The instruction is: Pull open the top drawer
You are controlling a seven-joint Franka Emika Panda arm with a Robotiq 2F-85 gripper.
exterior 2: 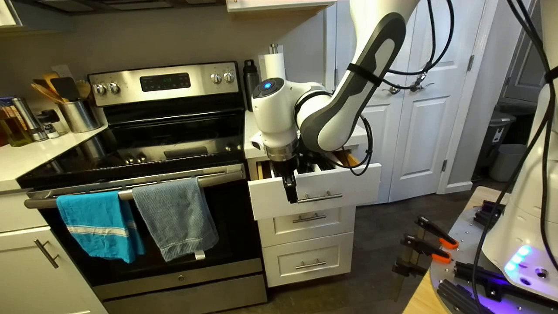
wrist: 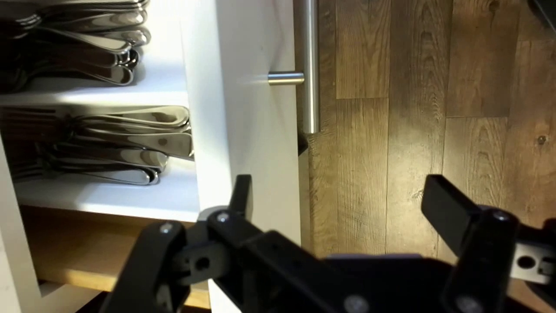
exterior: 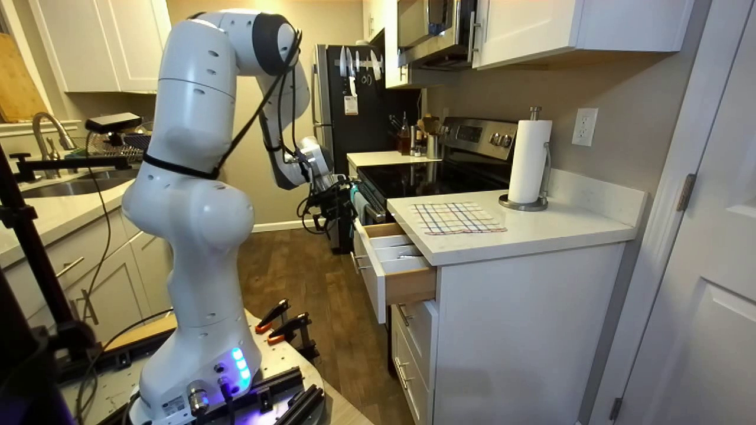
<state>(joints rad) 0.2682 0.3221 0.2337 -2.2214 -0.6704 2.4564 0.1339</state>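
Observation:
The top drawer stands pulled out from the white cabinet; its flat front shows in both exterior views [exterior: 372,271] [exterior 2: 270,200] and in the wrist view [wrist: 260,108]. Its metal bar handle [exterior 2: 320,197] also shows in the wrist view [wrist: 311,65]. Cutlery [wrist: 139,141] lies in the white tray inside. My gripper [wrist: 339,191] is open and empty. One finger overlaps the drawer front, the other is over the floor. The handle's end lies apart from the fingers. In an exterior view the gripper [exterior 2: 291,192] points down at the front, beside the handle.
Lower drawers [exterior 2: 301,259] are shut below. The stove [exterior 2: 174,144] stands beside the cabinet, with two towels [exterior 2: 174,218] on its oven handle. The countertop [exterior: 531,236] overhangs the drawer and bears a checked cloth [exterior: 458,218] and a paper towel roll [exterior: 528,162].

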